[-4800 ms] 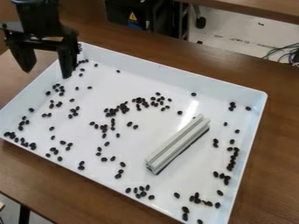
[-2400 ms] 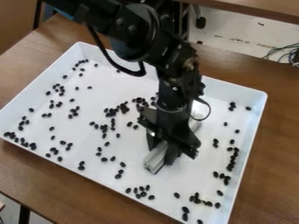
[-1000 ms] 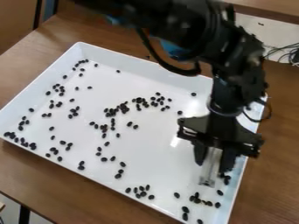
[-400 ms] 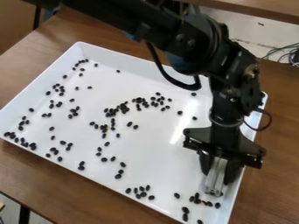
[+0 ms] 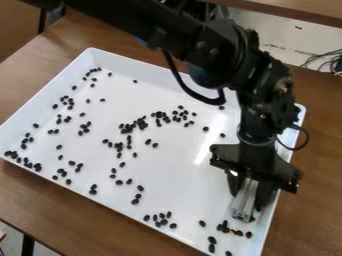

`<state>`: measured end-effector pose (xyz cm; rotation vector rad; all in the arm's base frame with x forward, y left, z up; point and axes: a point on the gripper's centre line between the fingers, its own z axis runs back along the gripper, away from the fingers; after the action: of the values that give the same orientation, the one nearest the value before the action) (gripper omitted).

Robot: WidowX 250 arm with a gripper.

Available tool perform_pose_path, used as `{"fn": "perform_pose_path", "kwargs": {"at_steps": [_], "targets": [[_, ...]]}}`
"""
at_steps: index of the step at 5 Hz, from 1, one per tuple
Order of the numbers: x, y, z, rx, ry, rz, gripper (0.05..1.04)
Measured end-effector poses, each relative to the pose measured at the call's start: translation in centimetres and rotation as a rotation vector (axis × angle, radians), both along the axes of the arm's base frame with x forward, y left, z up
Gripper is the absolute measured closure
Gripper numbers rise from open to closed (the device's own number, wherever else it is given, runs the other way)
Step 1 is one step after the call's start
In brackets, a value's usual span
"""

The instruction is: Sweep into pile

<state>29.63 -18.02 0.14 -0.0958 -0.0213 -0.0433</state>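
Observation:
Low over the right side of the white tray (image 5: 175,185), the gripper (image 5: 251,194) is shut on a pale grooved metal bar (image 5: 244,202). The bar's front end points towards the tray's near right corner, and its rear part is hidden behind the gripper. Small dark beans (image 5: 162,218) lie scattered over the tray floor, with a looser cluster in the middle and several along the left side. Just in front of the bar is a group of beans (image 5: 226,228). The arm covers part of the tray's right wall.
The tray stands on a brown wooden table (image 5: 100,231), its raised walls close around the bar at the right. Cables (image 5: 323,61) lie beyond the table at the upper right.
The gripper took hold of the bar near mid-tray and carried it right and towards the near right corner. Since the latest earlier frame, it has shifted only slightly.

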Motion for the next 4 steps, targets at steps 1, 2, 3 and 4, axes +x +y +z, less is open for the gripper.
{"fn": "perform_pose_path", "kwargs": {"at_steps": [1, 2, 3, 4], "targets": [[-0.6, 4.2, 0.0, 0.074, -0.010, 0.017, 0.724], [-0.3, 9.8, 0.1, 0.104, -0.001, 0.135, 0.724], [-0.2, 14.5, -0.1, 0.126, 0.013, 0.211, 0.724], [0.1, 19.1, -0.2, 0.171, 0.000, 0.242, 0.724]]}}
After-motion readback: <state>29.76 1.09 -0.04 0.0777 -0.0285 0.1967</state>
